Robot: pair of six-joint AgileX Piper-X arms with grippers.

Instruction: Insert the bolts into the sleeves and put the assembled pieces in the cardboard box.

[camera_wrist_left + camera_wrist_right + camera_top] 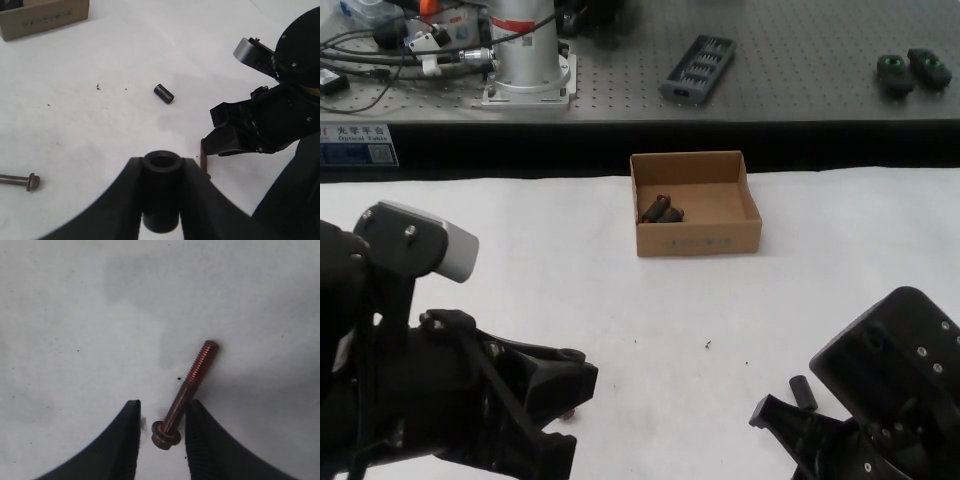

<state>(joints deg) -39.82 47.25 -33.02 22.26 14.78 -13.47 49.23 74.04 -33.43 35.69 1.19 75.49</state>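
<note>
One bolt (186, 390) inside right claw (163, 406) (head end); left claw (161, 161) grips sleeve (160, 195).

You look down on a bright white tabletop (570, 300) under soft, even light from above, with no glare. Shadows are faint: a pale grey smudge beside the bolt (192, 380), another by the loose sleeve (163, 93). The box (698, 240) shades its own floor. The left end effector (161, 172) shows as near black.
</note>
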